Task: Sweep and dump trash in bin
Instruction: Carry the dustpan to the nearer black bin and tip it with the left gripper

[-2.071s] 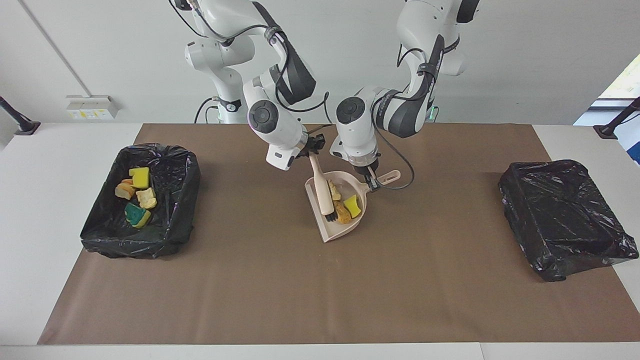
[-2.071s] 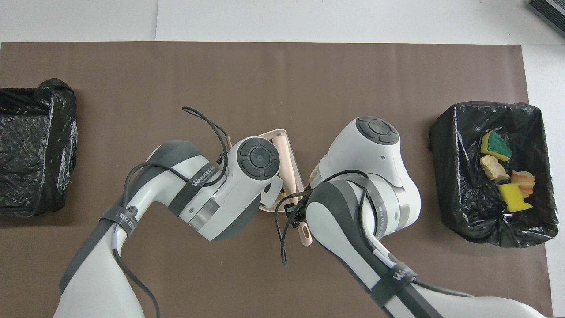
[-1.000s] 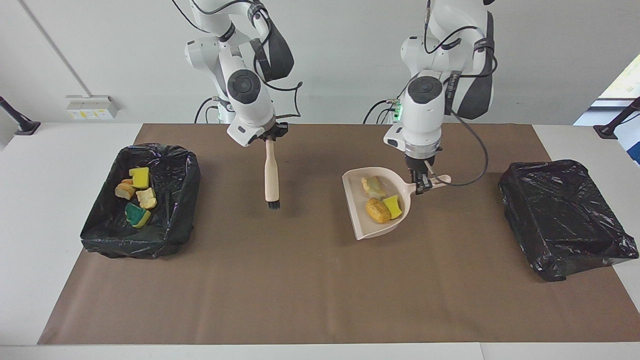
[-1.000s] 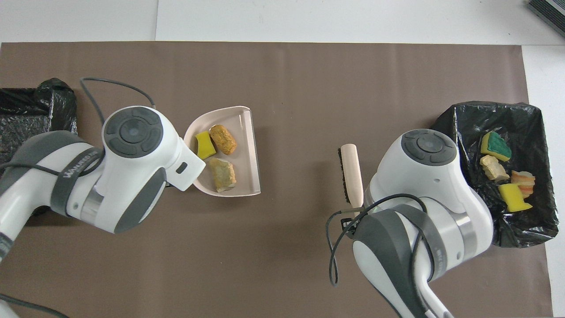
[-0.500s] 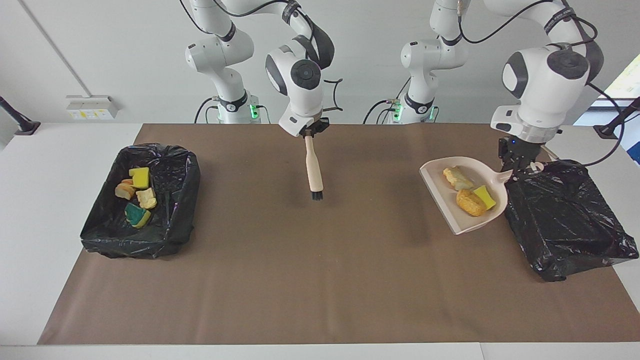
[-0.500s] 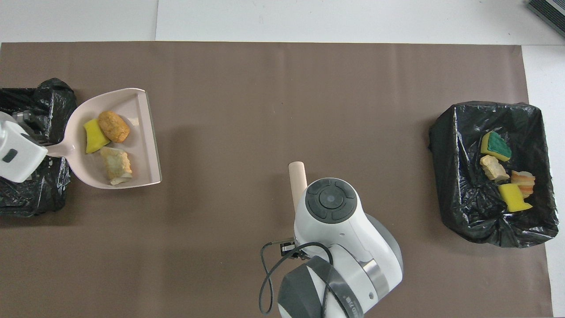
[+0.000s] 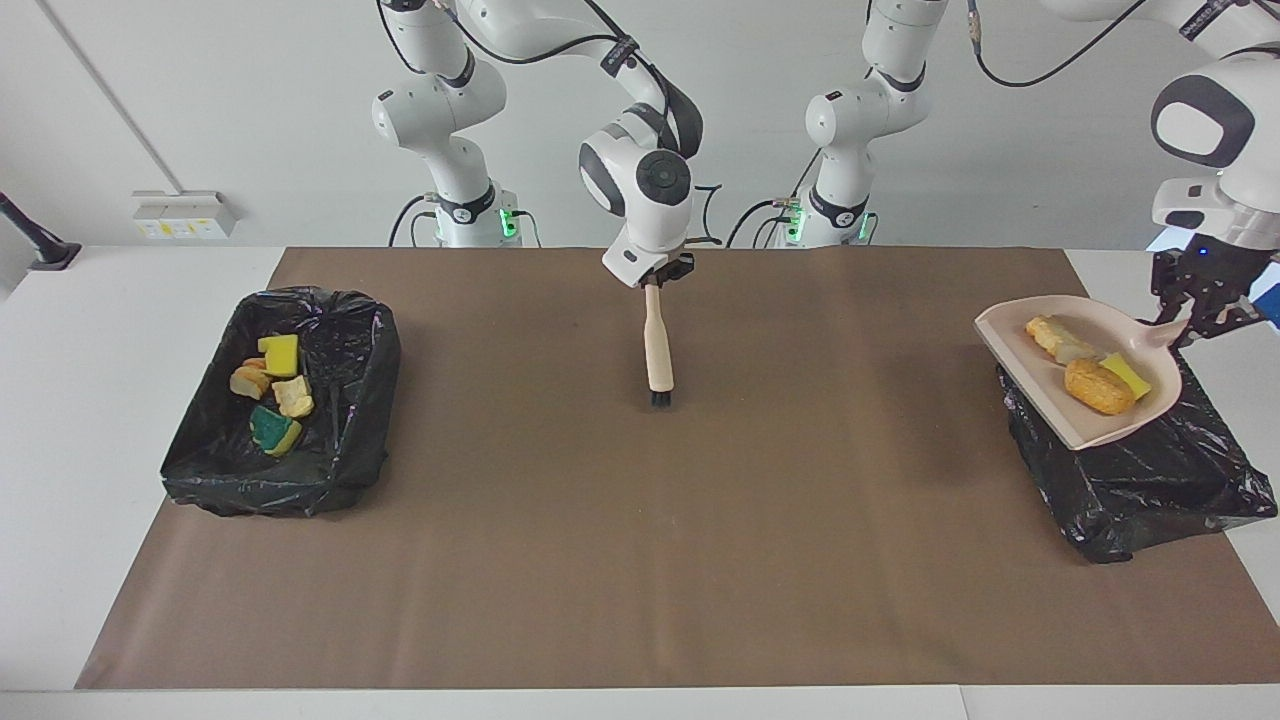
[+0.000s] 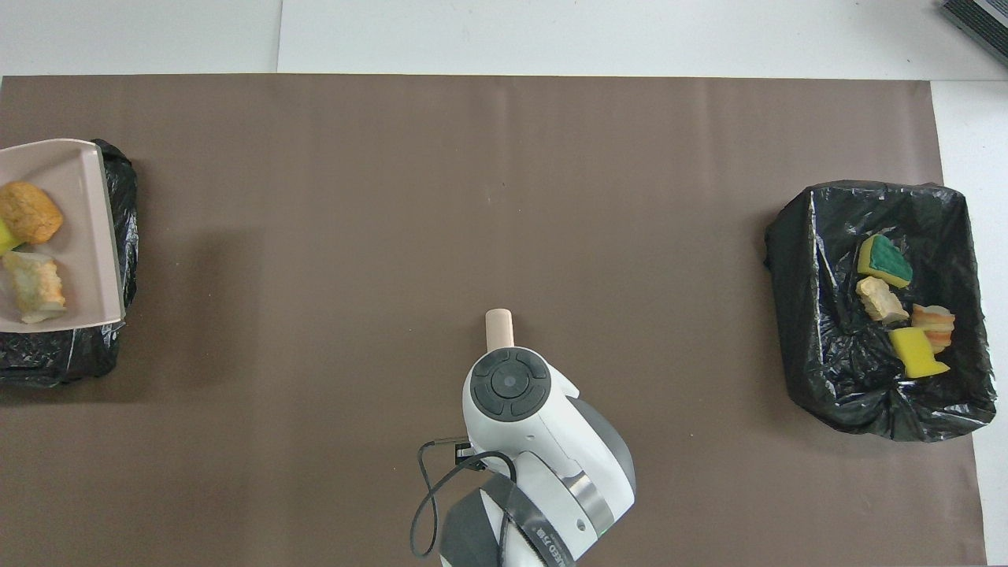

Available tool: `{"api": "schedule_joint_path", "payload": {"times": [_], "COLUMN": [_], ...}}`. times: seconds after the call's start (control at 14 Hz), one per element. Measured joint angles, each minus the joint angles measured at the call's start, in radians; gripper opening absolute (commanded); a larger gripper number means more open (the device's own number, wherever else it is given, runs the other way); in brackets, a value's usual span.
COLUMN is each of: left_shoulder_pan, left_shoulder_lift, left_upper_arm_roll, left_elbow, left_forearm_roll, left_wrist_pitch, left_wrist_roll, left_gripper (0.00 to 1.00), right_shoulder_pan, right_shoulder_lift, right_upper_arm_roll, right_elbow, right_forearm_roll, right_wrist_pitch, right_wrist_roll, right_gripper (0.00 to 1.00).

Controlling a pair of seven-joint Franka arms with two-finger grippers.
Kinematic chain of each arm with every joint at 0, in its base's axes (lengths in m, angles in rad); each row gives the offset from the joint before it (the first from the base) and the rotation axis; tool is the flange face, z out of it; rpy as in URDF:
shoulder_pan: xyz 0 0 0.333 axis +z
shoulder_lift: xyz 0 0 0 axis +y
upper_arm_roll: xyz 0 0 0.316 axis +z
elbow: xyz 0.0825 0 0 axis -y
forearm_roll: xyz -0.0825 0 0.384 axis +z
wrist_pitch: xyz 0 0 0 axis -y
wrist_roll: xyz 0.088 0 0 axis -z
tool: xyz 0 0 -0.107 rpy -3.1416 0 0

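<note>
We saw the left gripper clamped on the dustpan, carrying three trash pieces over the bin at three o'clock; the right gripper, fingers around the handle, gripped the brush above the mat.

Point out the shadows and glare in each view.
Facing view: the hanging brush casts a soft shadow on the brown mat; daylight blows out the window; both black bin liners glint. Overhead view: a faint shadow lies beside the raised dustpan; the liner shines.
</note>
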Motion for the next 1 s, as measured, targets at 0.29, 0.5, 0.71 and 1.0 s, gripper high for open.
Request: {"api": "schedule_joint_path", "payload": {"times": [0.29,0.5,0.71,1.0], "left_shoulder_pan": [0.035,0.031,0.017,0.002], "left_shoulder_lift": [0.044,0.067,0.085,0.099], "left_upper_arm_roll": [0.001,-0.008,-0.016,-0.018], "left_elbow": [0.045,0.046,0.039,0.005], "left_forearm_roll": [0.168,0.359,0.519,0.68], "left_wrist_pitch": [0.048,0.071,0.081,0.098], "left_wrist_roll": [0.006,-0.018,-0.065,-0.132], "left_gripper": [0.0,0.0,0.0,0.0], "right_shoulder_pan": [0.0,0.01,0.029,0.032], "right_shoulder_lift": [0.0,0.0,0.0,0.0], "right_upper_arm_roll": [-0.001,0.0,0.0,0.0], "right_elbow": [0.001,-0.007,-0.024,-0.034], "right_forearm_roll": [0.051,0.052,0.052,0.052], "right_wrist_pitch": [0.011,0.012,0.012,0.013], "right_wrist_roll": [0.0,-0.002,-0.006,-0.008], "right_gripper": [0.0,0.0,0.0,0.13]}}
